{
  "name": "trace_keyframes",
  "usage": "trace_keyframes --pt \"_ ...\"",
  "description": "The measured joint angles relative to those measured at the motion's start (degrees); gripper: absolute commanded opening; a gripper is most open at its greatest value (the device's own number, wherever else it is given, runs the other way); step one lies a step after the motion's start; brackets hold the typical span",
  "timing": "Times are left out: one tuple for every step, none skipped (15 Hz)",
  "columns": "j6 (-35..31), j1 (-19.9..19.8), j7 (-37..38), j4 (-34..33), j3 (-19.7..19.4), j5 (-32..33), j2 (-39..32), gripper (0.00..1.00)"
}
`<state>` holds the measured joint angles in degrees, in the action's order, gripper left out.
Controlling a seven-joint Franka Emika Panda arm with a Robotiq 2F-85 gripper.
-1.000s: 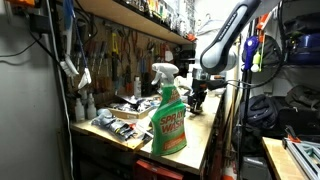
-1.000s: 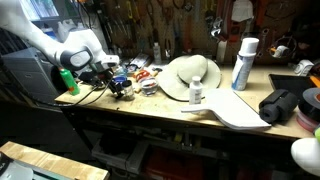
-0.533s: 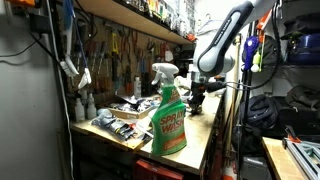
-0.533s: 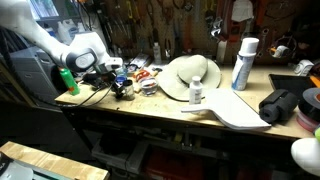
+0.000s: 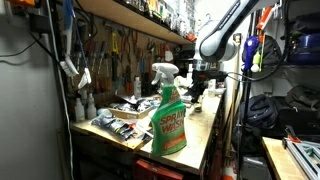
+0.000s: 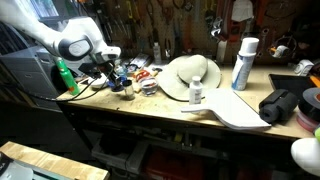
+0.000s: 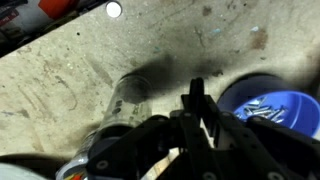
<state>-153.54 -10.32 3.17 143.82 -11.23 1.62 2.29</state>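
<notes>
My gripper [image 6: 112,70] hangs a little above the cluttered end of a wooden workbench [image 6: 150,108], and it also shows in an exterior view [image 5: 197,84]. In the wrist view its dark fingers [image 7: 196,92] meet in a narrow point and look shut. A pale sliver shows between their bases; I cannot tell what it is. A blue bowl of screws [image 7: 262,105] lies just beside the fingertips on the bench top. A faint clear round thing [image 7: 131,90] sits on the other side.
A green spray bottle [image 5: 167,115] stands at the bench's near end and also shows beside the arm [image 6: 62,78]. A white hat [image 6: 190,75], a small white bottle [image 6: 196,92], a white spray can [image 6: 243,63] and a black bag [image 6: 280,105] lie along the bench. Tools hang behind.
The gripper has risen from the clutter on the bench and now hangs higher above it. Nothing else on the bench has moved.
</notes>
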Motion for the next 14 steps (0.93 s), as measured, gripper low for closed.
trace_keyframes --pt "1.4 0.0 -0.1 0.1 0.0 -0.4 1.9 0.04" --pt "2.9 0.1 -1.1 0.3 0.2 -1.4 3.6 0.04" --pt "4.2 0.7 -3.7 0.7 0.4 -3.4 5.2 0.04" --pt "5.4 1.6 -7.0 1.2 0.8 -5.8 6.7 0.04" --pt "6.5 2.8 -9.8 1.8 1.2 -7.6 8.1 0.04" --pt "7.9 4.1 -11.9 2.4 1.8 -8.8 9.3 0.04" --pt "9.4 5.5 -13.6 2.7 2.4 -9.6 10.2 0.04" --pt "11.0 6.8 -15.0 2.8 3.0 -10.0 10.8 0.04" --pt "12.4 8.1 -16.1 2.9 3.6 -10.3 11.2 0.04" --pt "13.0 9.2 -16.6 2.8 4.4 -10.3 11.2 0.04" --pt "13.1 10.1 -16.7 2.8 5.2 -10.3 10.9 0.04" --pt "13.1 10.8 -16.7 2.5 5.9 -10.3 10.5 0.04" --pt "13.1 11.3 -16.7 2.0 6.6 -10.3 9.9 0.04" --pt "13.1 11.6 -16.7 1.4 7.1 -10.3 9.1 0.04"
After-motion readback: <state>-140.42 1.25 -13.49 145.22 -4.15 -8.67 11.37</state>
